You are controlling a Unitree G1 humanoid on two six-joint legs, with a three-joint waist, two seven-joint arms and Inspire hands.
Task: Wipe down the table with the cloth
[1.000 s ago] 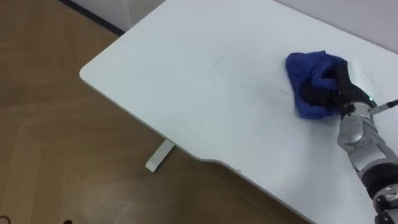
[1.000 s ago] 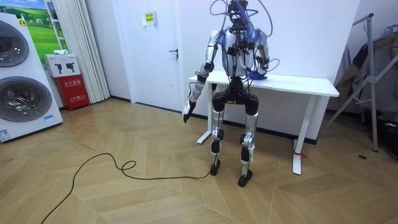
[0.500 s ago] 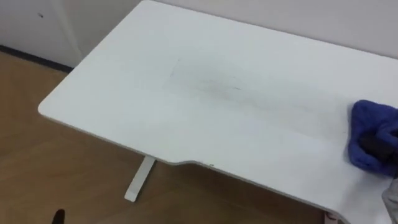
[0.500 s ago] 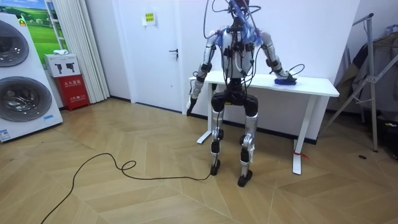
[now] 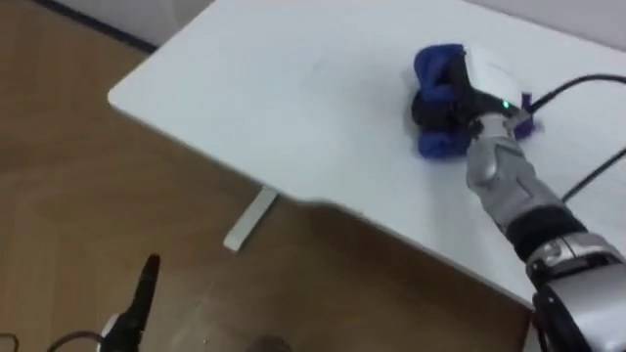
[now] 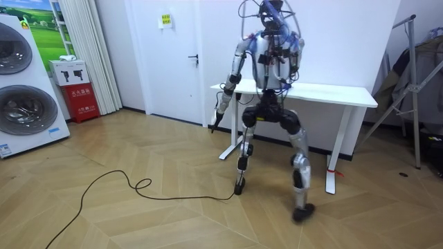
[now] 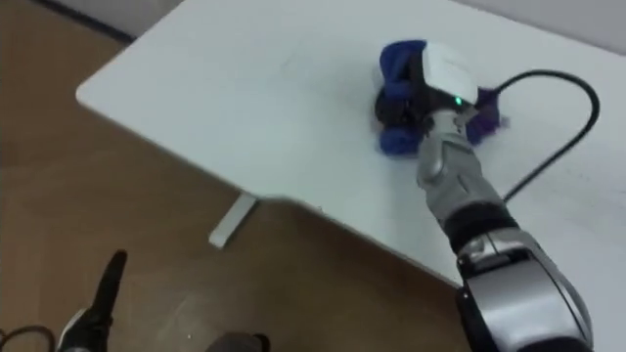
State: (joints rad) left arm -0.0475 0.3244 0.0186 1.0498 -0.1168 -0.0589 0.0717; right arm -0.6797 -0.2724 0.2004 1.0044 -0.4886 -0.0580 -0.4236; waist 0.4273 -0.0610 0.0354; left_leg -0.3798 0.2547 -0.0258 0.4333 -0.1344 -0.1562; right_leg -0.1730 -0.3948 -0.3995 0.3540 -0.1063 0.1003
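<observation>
While the blue cloth (image 5: 436, 61) is clenched in the right hand (image 5: 471, 96) on the white worktop (image 5: 274, 108), wiping is judged under way; a pressed sweep toward the right end is called for next. The left hand (image 5: 145, 288) is held open, low.

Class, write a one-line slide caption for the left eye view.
Right hand grips a blue cloth on the white table; left hand hangs low over the floor.
</observation>
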